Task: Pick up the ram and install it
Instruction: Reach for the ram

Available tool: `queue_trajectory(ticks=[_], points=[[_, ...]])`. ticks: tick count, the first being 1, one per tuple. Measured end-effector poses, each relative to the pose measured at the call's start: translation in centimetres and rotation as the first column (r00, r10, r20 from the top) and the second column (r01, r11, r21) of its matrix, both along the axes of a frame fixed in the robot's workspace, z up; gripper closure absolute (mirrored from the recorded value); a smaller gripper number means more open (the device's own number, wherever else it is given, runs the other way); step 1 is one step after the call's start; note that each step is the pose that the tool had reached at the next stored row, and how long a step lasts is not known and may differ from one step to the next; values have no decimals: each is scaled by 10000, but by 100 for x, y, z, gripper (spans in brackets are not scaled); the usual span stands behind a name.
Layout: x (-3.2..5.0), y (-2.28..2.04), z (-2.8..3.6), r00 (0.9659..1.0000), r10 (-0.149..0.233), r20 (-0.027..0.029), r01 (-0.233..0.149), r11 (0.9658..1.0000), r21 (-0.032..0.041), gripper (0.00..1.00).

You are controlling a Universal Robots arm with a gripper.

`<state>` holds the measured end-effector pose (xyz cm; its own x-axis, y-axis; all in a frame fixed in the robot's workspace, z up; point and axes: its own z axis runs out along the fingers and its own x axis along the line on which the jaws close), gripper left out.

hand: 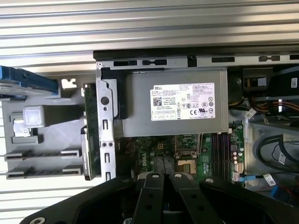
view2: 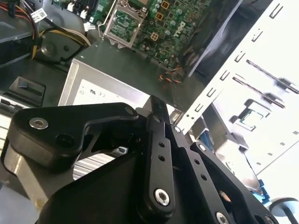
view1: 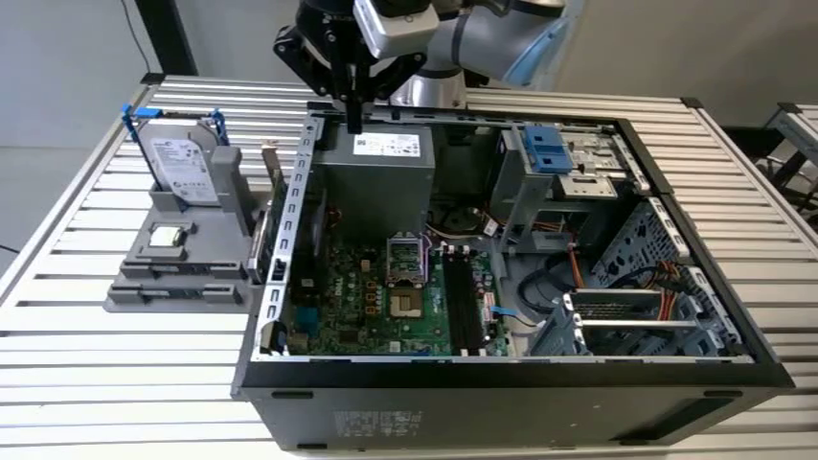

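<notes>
Gripper (view1: 355, 125) hangs above the far wall of the case (view1: 511, 383), over the power supply (hand: 173, 107). My jaws are drawn together with nothing between them.

Ram (hand: 91, 130): in the first wrist view it stands on its long edge in the grey stand (hand: 65, 130). It is outside the case and end-on to the case's outer wall. My tool does not touch it. The stand also carries the drive (view1: 179, 168) and the processor (view1: 167, 237), both on the side away from the case.

The slots (view1: 463, 302) on the board lie inside the case, well apart from the ram. I judge the install not yet done, since the ram sits in the stand.

Handling, by my judgement:
- The ram is light, thin and stiff, but brittle if bent or twisted.
- Its chips and contact edge are the fragile parts.
- Its flat faces look smooth and may slip under a weak pinch.
- The best hold is across the two flat faces, near the middle of the free long edge and away from the contacts.
- An off-centre hold would let it tilt.
- The case wall is off its end and does not crowd the fingers.
</notes>
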<state>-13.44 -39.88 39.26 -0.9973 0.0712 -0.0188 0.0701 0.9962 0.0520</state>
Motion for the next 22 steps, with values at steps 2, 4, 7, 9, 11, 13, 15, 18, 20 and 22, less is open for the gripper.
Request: queue_trajectory(ticks=[2, 4, 7, 9, 11, 13, 15, 18, 20, 22], points=[[-32, 0, -1, 10000, 0, 1, 0, 10000, 1, 100], [-69, 0, 0, 10000, 1, 1, -1, 10000, 0, 100], [-125, 0, 0, 10000, 0, 1, 0, 10000, 0, 100], [-162, 0, 0, 10000, 0, 0, 0, 10000, 0, 100], [-200, 0, 0, 10000, 0, 1, 0, 10000, 0, 100], [-228, 0, 0, 10000, 1, 0, -1, 10000, 1, 100], [-252, 0, 0, 10000, 0, 1, 0, 10000, 1, 100], [-278, 0, 0, 10000, 0, 0, 0, 10000, 0, 100], [-297, 0, 0, 10000, 0, 0, 0, 10000, 1, 100], [-320, 0, 0, 10000, 0, 0, 0, 10000, 0, 100]])
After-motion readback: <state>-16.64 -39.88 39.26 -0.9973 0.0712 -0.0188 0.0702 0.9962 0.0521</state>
